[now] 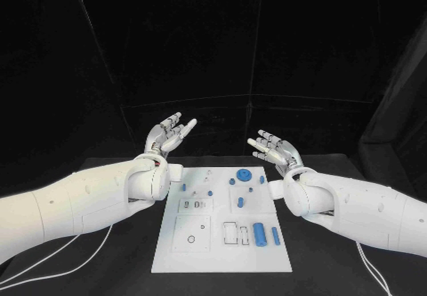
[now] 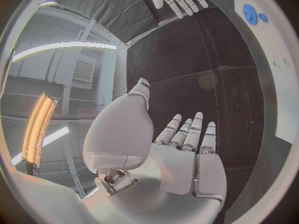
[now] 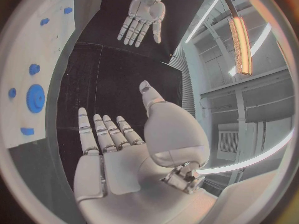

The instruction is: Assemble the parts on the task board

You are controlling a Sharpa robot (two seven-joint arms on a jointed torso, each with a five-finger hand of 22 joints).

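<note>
— Where are the hands?
— Left hand (image 1: 169, 137) and right hand (image 1: 275, 150) are raised beyond the task board's (image 1: 223, 259) far edge, fingers spread, holding nothing.
— Nearest part?
— Probably the blue gear (image 1: 244, 175), just beside the right hand.

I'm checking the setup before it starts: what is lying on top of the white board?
On the white board lie small blue parts: a round gear, a thick cylinder with a thinner pin beside it, and several smaller pieces. Both arms cover only small bits of the board's side edges, so anything there is hidden.
</note>
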